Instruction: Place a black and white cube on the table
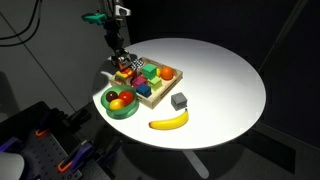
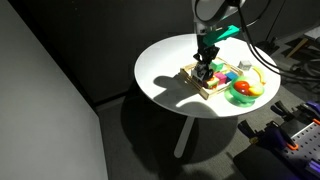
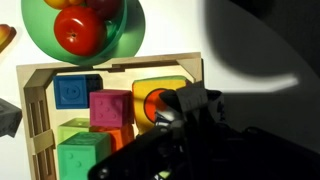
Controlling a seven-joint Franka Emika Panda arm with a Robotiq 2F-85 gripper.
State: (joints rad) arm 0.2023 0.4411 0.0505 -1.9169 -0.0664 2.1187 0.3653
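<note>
One arm point(image 1: 118, 10) comes in from top in both exterior views, pale and grey point(image 2: 212, 12), hangs down. Wrist point(image 2: 208, 38) turned down. Green bit point(image 2: 228, 33) sticks out sideways from wrist. Black tool point(image 1: 121, 62) points straight down, sits low point(image 2: 205, 66). In wrist view tool point(image 3: 190, 115) is big dark blur, fills lower right. Fingers too dark and fuzzy there. Cannot tell if tool is spread or pinched, or if it has anything in it.
</note>
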